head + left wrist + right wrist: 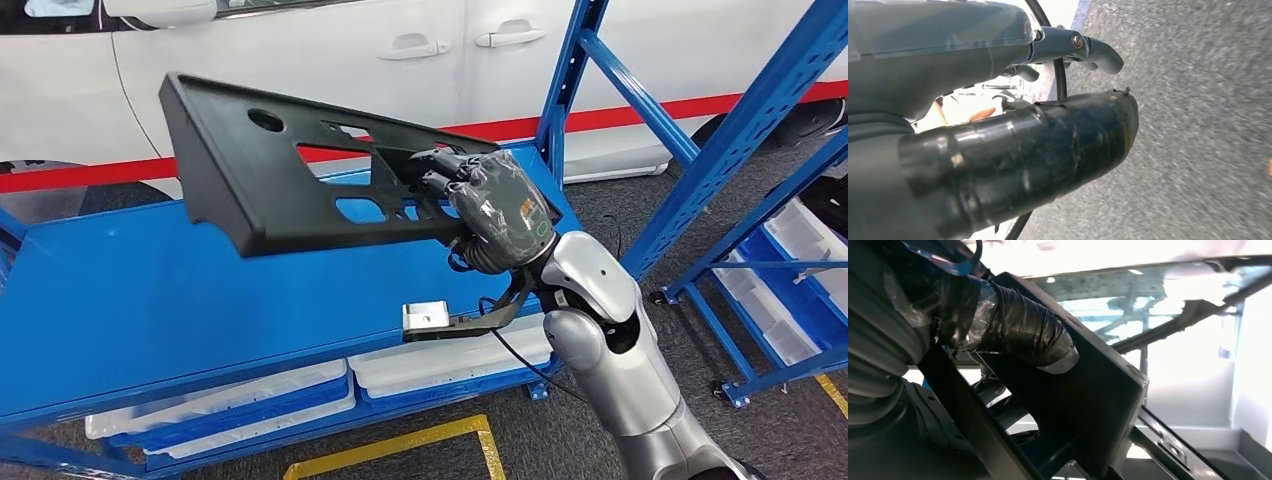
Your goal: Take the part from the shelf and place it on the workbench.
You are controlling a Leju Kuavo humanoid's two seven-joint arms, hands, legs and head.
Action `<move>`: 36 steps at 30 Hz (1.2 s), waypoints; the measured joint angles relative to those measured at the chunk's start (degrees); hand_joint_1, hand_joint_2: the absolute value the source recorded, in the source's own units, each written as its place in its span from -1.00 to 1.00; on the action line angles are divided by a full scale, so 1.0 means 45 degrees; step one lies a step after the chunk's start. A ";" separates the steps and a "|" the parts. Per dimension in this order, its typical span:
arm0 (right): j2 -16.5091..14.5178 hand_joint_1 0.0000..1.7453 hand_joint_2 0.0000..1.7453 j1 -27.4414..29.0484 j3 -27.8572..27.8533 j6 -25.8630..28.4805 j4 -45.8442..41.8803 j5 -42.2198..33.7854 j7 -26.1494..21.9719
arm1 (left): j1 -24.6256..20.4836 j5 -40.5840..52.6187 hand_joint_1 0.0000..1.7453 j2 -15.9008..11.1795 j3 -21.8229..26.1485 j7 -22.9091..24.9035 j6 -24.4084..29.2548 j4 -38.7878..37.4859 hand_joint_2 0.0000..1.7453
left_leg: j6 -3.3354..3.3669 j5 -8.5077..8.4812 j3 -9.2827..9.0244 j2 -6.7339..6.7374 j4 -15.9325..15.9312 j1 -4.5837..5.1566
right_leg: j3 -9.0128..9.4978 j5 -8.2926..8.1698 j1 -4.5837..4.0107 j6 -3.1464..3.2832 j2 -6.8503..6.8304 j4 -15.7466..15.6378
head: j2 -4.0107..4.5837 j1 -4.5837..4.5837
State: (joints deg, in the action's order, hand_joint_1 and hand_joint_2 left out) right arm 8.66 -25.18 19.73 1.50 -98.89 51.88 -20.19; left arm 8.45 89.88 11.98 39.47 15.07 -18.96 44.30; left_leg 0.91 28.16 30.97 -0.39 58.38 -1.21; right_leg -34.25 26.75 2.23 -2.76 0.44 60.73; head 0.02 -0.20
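Part (290, 175), a long flat black plastic panel with several cut-outs, is held in the air above the blue shelf (150, 300), tilted, with its far end raised toward the white car (300, 50) behind. Right hand (490, 205) grips it at one end only, fingers (440, 170) hooked through a cut-out; the right wrist view shows the taped thumb (1023, 332) pressed against the panel's flat face. Left hand (1013, 155) hangs over grey floor, fingers apart and holding nothing that I can make out. Principal risk, in my judgement: the hold sits at one end, so most of the panel overhangs unsupported and may pivot or slip in the fingers during the turn toward the workbench. Secondary risk: the blue upright (570, 80) stands just beside the hand, and the sloping brace (640, 95) lies near; a swing of the long free end, or of the wrist, could strike the frame and knock the part loose. A drop here would land on the shelf deck or the floor. Workbench position cannot be judged from these views.
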 joint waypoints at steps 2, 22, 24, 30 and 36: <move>0.0102 1.00 1.00 0.0034 0.0029 -0.0062 -0.0255 -0.0412 -0.0201 | 0.0040 0.0000 -1.00 0.0033 0.0033 -0.0004 -0.0080 0.0154 -1.00 | -0.0157 0.0004 0.0106 -0.0032 0.0143 0.0012 | -0.0145 0.0030 -0.0050 0.0276 0.0053 0.0115 | 0.0000 0.0004; 0.0691 1.00 1.00 0.0133 0.0149 -0.0619 -0.1102 -0.2145 -0.0815 | 0.0028 0.0019 -1.00 0.0075 0.0208 -0.0056 -0.0136 0.0453 -1.00 | 0.0629 -0.0352 -0.0399 0.0243 -0.0691 0.0347 | -0.1352 0.0444 -0.0316 0.0375 -0.0125 0.0985 | 0.0000 -0.0002; 0.0772 1.00 1.00 0.0242 0.0153 -0.0842 -0.1184 -0.2625 -0.0949 | 0.0031 0.0019 -1.00 0.0095 0.0236 -0.0008 -0.0130 0.0452 -1.00 | 0.0615 -0.0601 0.0011 0.0252 -0.0615 0.0342 | -0.1593 0.1280 -0.0249 0.0255 -0.0122 0.2441 | 0.0000 -0.0001; 0.0942 1.00 1.00 0.0624 0.0200 -0.2162 -0.1858 -0.4944 -0.1727 | -0.0032 0.0017 -1.00 0.0165 0.0307 0.0075 0.0139 0.0410 -1.00 | 0.0316 -0.0997 0.1255 0.0229 0.0186 0.0251 | 0.0717 0.0639 -0.0149 0.0136 -0.0119 0.0291 | 0.0000 0.0004; 0.1081 1.00 1.00 0.0990 0.0463 -0.2534 -0.2518 -0.5321 -0.1807 | -0.0148 0.0017 -1.00 0.0119 0.0550 0.0044 0.0389 0.0130 -1.00 | -0.0211 -0.0391 0.1727 0.0150 0.0913 0.0210 | 0.0485 0.0305 -0.0120 0.0785 -0.0194 -0.0317 | 0.0000 0.0009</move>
State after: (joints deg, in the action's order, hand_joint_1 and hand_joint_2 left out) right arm 13.52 -20.72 21.81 -9.90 -110.22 27.94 -28.32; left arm 7.78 89.95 12.52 41.94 15.27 -17.21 44.88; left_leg -0.03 26.40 38.74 0.29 62.49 -0.26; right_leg -32.06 28.12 1.68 0.78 -0.44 59.31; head 0.02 -0.16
